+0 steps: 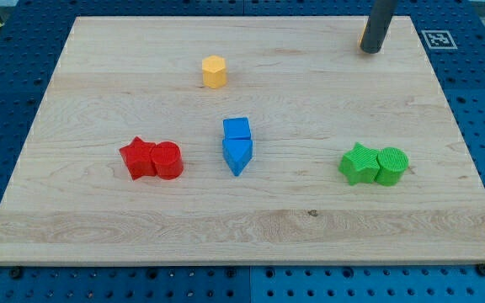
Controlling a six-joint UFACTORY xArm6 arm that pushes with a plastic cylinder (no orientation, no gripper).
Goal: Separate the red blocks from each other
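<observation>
Red blocks sitting joined, my tip waiting far off.
Camera view: my tip (371,50), a bare rod with no hand, is hovering at the worktop's (310,227) top right; wedging between the touching red star (139,157) and red cylinder (167,160) would split them cleanly.

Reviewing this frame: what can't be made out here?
- Camera view: my tip partly hides an orange-yellow piece behind the rod; its shape is unreadable.
- The rod's upper part is cut off by the view's top.
- Whether any gap separates the red star block and red cylinder: they look touching.
</observation>
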